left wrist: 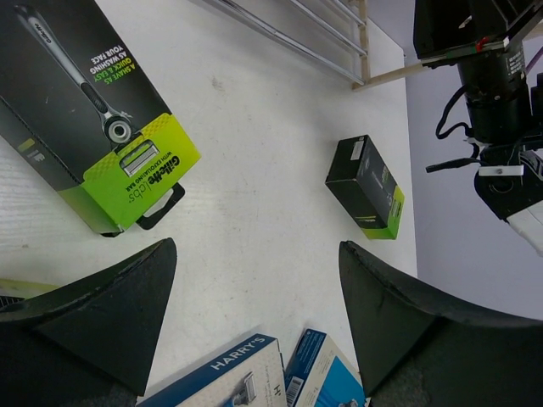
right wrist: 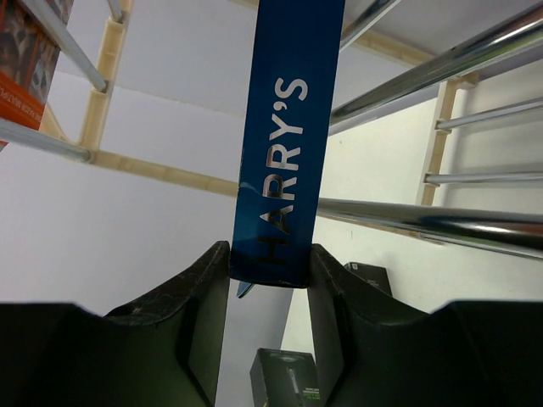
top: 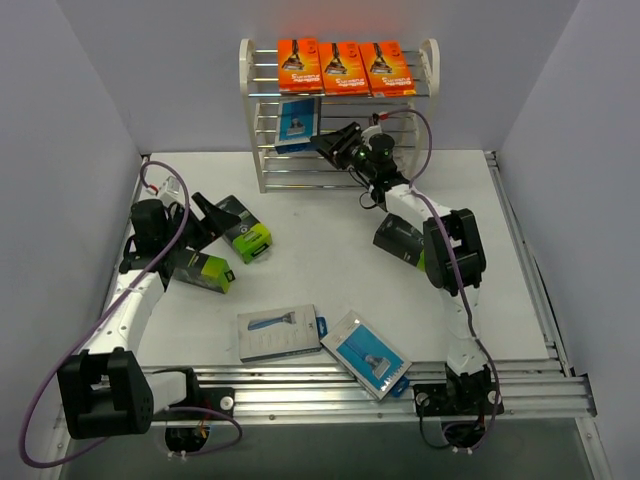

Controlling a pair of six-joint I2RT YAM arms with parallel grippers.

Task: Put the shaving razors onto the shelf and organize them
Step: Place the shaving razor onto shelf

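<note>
Nine razor packs (top: pixel 343 67), one shelf (top: pixel 247 60), two robot arms (top: pixel 130 300) (top: pixel 455 250).
By kind: three orange cards (top: pixel 299 65) (top: pixel 343 67) (top: pixel 387 68), three blue packs (top: pixel 297 120) (top: pixel 279 332) (top: pixel 367 352), three black-and-lime boxes (top: pixel 246 230) (top: pixel 203 269) (top: pixel 400 241); of the blue, one up among the shelf rods and two flat on the table (top: pixel 330 270); of the boxes, all three on the table.

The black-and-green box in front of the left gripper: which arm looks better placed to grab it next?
Left. Its open gripper hangs right by that box, while the right gripper is shut on a blue pack at the shelf, across the table.
</note>
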